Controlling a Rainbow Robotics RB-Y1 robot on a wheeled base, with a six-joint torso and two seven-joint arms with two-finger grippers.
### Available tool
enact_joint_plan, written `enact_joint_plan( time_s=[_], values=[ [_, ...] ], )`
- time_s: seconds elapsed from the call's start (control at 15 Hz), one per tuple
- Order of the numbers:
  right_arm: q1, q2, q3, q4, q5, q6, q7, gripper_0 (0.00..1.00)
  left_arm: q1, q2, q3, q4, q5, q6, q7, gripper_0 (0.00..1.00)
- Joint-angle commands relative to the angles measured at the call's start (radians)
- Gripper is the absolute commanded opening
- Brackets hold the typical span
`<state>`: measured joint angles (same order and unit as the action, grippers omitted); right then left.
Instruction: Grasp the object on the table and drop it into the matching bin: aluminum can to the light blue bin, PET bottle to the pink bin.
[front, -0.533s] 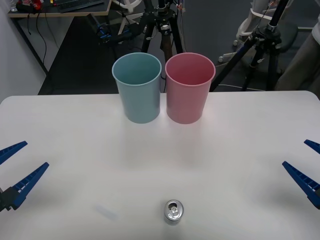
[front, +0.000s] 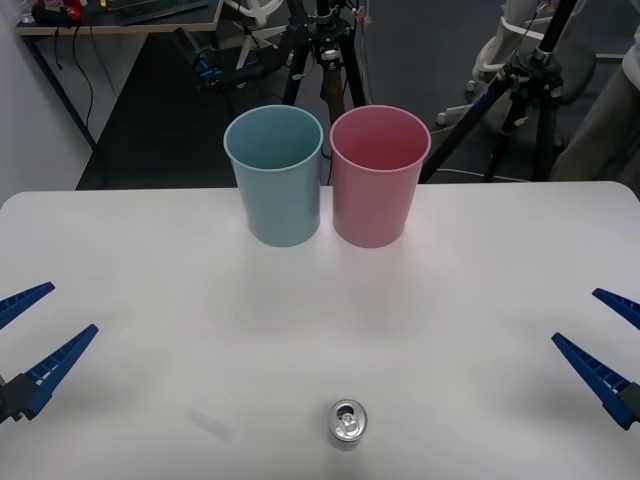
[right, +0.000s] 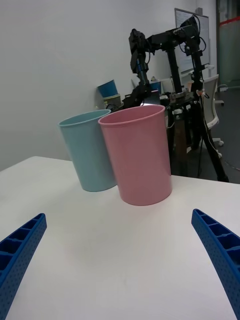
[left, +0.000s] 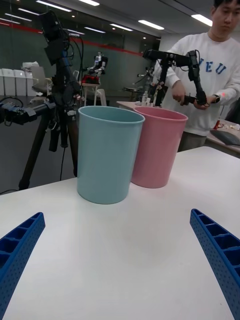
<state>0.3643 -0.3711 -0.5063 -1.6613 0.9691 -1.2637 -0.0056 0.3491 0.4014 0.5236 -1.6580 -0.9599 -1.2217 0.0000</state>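
One aluminum can (front: 347, 423) stands upright near the front edge of the bench (front: 480, 290), about halfway between the left and right edges, with its pull-tab top facing up. Nothing touches it. Standing like this, its round side is free for a claw to close around it.

Two bins stand near the back edge, close beside each other and maybe touching: one light blue bin (front: 275, 176) toward the left and one pink bin (front: 379, 176) toward the right. Both have the open mouth up, so a thing can be dropped in from above. They are well apart from the can, with bare white surface between.

The left claw (front: 30, 340) hangs at the left edge of the bench and the right claw (front: 610, 345) at the right edge — one on each side, and each one is well apart from the can. Both have their blue ribbed fingers spread wide and hold nothing. I judge only the left claw is waiting, while the right one is already moving in.

The task looks only just started. Because the object is a can, the matching bin should be the light blue one — so the next move probably needs one claw to reach toward the front edge.
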Motion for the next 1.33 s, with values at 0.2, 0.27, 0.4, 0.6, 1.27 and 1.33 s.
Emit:
enact_joint_plan(
  time_s=[0.2, 0.27, 0.4, 0.6, 1.27, 1.33],
  values=[
    [0.071, -0.037, 0.045, -0.002, 0.0, -0.057, 0.044, 1.0, 0.0, 0.0, 0.0, 0.0, 0.0, 0.0, 0.0, 1.0],
    [0.085, -0.042, 0.055, 0.0, 0.0, -0.066, 0.076, 1.0, 0.0, 0.0, 0.0, 0.0, 0.0, 0.0, 0.0, 1.0],
    [0.108, -0.043, 0.072, 0.002, 0.003, -0.1, 0.121, 1.0, 0.0, 0.0, 0.0, 0.0, 0.0, 0.0, 0.0, 1.0],
    [0.145, -0.043, 0.106, 0.005, 0.006, -0.149, 0.151, 1.0, 0.0, 0.0, 0.0, 0.0, 0.0, 0.0, 0.0, 1.0],
    [0.113, -0.042, 0.216, 0.226, 0.031, -0.247, 0.503, 1.0, 0.0, 0.0, 0.0, 0.0, 0.0, 0.0, 0.0, 1.0],
    [0.114, -0.042, 0.232, 0.232, 0.034, -0.247, 0.521, 1.0, 0.0, 0.0, 0.0, 0.0, 0.0, 0.0, 0.0, 1.0]
  ],
)
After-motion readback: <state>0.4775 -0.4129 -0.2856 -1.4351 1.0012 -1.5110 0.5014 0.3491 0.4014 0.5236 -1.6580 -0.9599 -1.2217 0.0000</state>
